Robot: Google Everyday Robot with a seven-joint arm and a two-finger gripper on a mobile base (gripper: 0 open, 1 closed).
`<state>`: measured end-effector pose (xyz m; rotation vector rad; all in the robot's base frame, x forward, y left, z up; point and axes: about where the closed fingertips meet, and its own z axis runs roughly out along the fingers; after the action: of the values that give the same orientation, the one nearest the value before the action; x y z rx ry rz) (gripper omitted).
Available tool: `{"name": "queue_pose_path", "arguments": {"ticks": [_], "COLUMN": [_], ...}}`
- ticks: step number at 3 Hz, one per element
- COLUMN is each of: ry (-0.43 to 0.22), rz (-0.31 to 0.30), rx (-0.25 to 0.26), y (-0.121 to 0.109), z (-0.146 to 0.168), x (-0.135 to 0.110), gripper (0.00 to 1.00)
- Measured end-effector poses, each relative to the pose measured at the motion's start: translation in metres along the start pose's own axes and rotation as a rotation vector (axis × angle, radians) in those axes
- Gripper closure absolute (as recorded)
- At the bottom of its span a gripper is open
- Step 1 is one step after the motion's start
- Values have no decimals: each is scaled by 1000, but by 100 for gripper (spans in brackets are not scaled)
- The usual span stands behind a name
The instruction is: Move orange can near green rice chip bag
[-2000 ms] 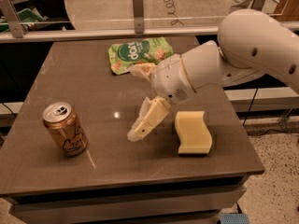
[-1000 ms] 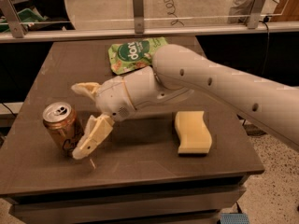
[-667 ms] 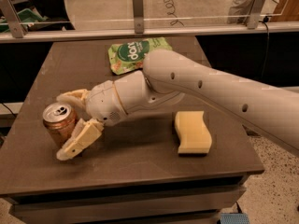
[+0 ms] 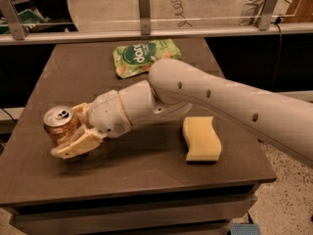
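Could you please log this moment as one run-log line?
gripper: at orange can, table front-left | orange can: upright | green rice chip bag: table rear, apart from can

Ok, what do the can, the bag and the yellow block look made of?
The can looks like metal, likely aluminium: shiny copper side, silver top. The bag seems thin plastic film, glossy and crinkled. The yellow block is probably foam sponge: matte, wavy edges. The gripper is at the can, front left of the table.
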<state>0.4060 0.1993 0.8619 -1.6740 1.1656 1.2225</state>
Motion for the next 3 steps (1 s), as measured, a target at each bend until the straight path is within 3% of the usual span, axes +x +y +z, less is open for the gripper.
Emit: {"name": "queue_pose_path", "arguments": {"ticks": [1,2,3], "ry": [-8,17,58], "rz": [7,-13,-62], "rx": [29,98,216], "y": [-2,-18,-45], "z": [-9,-45,-107], "x": [1,-9,-34], "gripper": [88,100,100]}}
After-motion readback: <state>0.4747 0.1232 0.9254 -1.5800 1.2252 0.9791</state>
